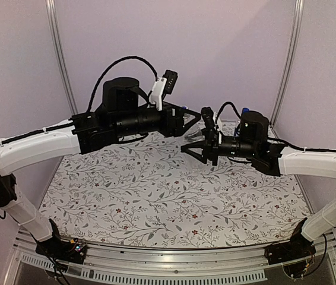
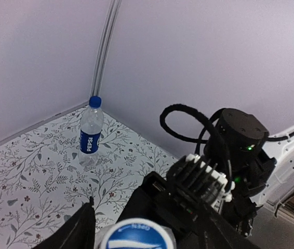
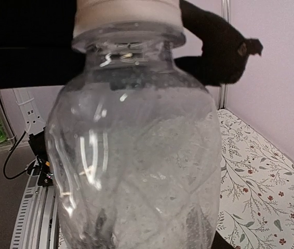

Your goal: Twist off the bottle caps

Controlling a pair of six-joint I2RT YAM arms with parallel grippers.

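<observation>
Well apart from the blue-capped Pepsi bottle (image 2: 91,136) on the floral bench (image 1: 156,196) between lilac walls (image 1: 215,47), the right pincer (image 1: 196,147) pinches a second, plain bottle (image 3: 136,155), the left pincer (image 2: 134,231) spread around the second blue cap (image 2: 139,237).

Slim clear plastic bottle (image 2: 91,136) standing on the floral tabletop, white word PEPSI running vertically up its dark blue label (image 2: 90,141), round blue-and-white screw cap (image 2: 136,236) at the left wrist view's lower edge, word OPEN printed upside down.
</observation>
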